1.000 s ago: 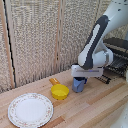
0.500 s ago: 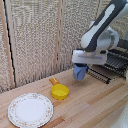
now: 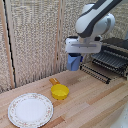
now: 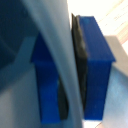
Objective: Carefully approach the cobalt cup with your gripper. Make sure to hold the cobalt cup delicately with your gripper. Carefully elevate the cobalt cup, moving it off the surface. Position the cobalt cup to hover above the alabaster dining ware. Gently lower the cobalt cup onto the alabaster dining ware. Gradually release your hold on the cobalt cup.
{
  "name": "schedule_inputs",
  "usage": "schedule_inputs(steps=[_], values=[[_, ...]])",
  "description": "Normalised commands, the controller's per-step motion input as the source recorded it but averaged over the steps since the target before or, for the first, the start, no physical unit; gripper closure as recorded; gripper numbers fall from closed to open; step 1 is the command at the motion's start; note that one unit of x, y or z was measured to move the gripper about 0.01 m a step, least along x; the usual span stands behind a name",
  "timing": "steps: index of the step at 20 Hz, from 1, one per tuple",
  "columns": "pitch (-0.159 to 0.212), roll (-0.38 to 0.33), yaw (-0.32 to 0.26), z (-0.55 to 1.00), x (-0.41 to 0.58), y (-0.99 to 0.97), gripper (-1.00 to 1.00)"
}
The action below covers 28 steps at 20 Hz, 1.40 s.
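Above the wooden tabletop (image 3: 95, 105), well clear of it, the gripper (image 3: 75, 61) holds the cobalt cup (image 3: 74, 63) in the air — its fingers closed on the cup's wall; the wrist view shows a dark-blue finger (image 4: 95, 70) pressed against that blurred wall. Below, toward the exterior view's left, lies the white floral-rimmed plate (image 3: 30, 109); the yellow handled bowl (image 3: 59, 91) sits between plate and cup; a dark dish rack (image 3: 111, 62) stands at the right.
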Motion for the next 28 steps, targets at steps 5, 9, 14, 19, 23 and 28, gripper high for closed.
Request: schedule_inputs(steps=[5, 9, 14, 19, 23, 28], values=[[0.035, 0.0, 0.056, 0.33, 0.393, 0.77, 1.0], [0.01, 0.0, 0.039, 0.18, 0.261, 0.86, 1.0], [0.0, 0.0, 0.013, 0.03, 0.11, 0.94, 1.0], [0.0, 0.0, 0.03, 0.0, 0.0, 0.9, 1.0], [0.0, 0.0, 0.059, -0.09, -0.034, 0.81, 1.0], [0.0, -0.003, 0.092, -0.35, -0.058, 0.73, 1.0]])
